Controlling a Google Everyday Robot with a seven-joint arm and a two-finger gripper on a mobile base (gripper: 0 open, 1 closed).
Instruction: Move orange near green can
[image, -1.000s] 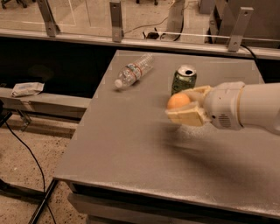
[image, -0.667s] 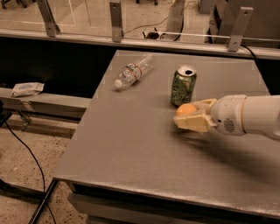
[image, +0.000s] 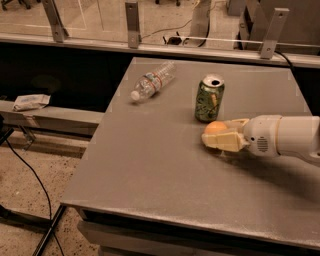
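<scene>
**A:** What lies farthest left?

**B:** A crumpled white packet (image: 30, 101) sits on the low ledge beside the table, above a speckled stone floor (image: 20, 192).

**A:** And on the table itself?

**B:** The flat grey rectangular table (image: 150, 170) carries three things. Toward its back left lies a clear plastic bottle with a white cap (image: 152, 80). It is on its side, with the cap pointing to the front left. To its right and well apart stands a green drink can with pale swirling marks and a silver top (image: 209, 98), upright, with its pull-tab opening showing.

**A:** Where is the fruit?

**B:** The small, smooth, round orange fruit (image: 215, 128) is just in front of the green can and slightly to its right, close by the can's base. I cannot tell whether the two touch.

**A:** And the pincer?

**B:** The cream-coloured two-finger gripper (image: 218, 133) reaches in from the right, low over the table. It is on the end of a thick white cylindrical arm (image: 285, 136). Its fingers (image: 225, 142) are drawn in snugly on either side of the orange and hold it between them. I cannot tell whether the orange's underside rests on the table top.

**A:** Anything behind?

**B:** A low rail with grey metal posts (image: 132, 22) runs along the back, past the table's far edge.
</scene>
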